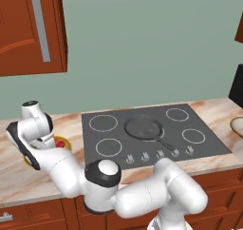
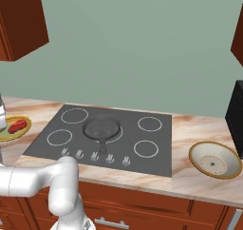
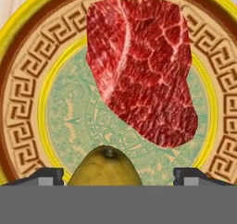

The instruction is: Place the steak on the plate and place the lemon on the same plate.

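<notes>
My hand [image 3: 118, 177] is spread wide directly above the plate [image 3: 28, 107]. Lemon [image 3: 105, 167] sits between my fingertips [image 3: 46, 176], on the plate; steak [image 3: 141, 68] lies just beyond it, same plate.

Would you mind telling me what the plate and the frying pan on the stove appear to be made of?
The plate looks like glazed ceramic: glossy yellow rings, a painted key-pattern band and a pale green printed centre. The frying pan looks like dark matte metal, perhaps cast iron or non-stick, judging by its dull grey surface; the render leaves that open.
</notes>
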You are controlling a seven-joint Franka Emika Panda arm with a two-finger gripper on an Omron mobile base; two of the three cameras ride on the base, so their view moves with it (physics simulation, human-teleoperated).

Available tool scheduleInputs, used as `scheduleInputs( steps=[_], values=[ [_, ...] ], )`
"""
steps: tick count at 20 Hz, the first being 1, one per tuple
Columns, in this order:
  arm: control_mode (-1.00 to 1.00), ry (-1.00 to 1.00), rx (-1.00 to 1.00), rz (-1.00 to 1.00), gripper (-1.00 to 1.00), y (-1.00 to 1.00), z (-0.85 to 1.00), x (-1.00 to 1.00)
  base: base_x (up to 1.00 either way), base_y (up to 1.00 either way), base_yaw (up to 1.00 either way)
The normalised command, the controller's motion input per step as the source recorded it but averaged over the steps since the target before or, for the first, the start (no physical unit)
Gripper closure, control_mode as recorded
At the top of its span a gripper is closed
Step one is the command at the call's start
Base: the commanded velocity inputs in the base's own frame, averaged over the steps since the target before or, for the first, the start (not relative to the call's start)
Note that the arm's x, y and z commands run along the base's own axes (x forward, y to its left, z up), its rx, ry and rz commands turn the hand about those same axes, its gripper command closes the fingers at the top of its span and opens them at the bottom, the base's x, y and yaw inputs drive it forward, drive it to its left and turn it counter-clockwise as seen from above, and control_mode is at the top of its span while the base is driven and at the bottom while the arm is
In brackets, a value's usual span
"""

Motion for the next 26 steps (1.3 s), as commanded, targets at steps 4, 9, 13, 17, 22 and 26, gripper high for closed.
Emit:
scheduleInputs(
  steps=[4, 9, 13, 17, 22, 26],
  values=[
    [-1.0, 0.0, 0.02, 0.0, -1.0, -0.21, 0.27, -0.13, 0.0, 0.0, 0.0],
    [-1.0, -0.05, 0.03, 0.0, -1.0, -0.4, 0.37, -0.36, 0.0, 0.0, 0.0],
    [-1.0, -0.1, 0.0, 0.03, -1.0, -0.5, 0.37, -0.5, 0.0, 0.0, 0.0],
    [-1.0, -0.15, 0.0, 0.07, -1.0, -0.64, 0.32, -0.52, 0.0, 0.0, 0.0],
    [-1.0, -0.06, 0.02, 0.02, -1.0, -0.72, 0.34, -0.39, 0.0, 0.0, 0.0],
    [-1.0, 0.0, 0.06, 0.0, -1.0, -0.75, 0.38, -0.29, 0.0, 0.0, 0.0]
  ],
)
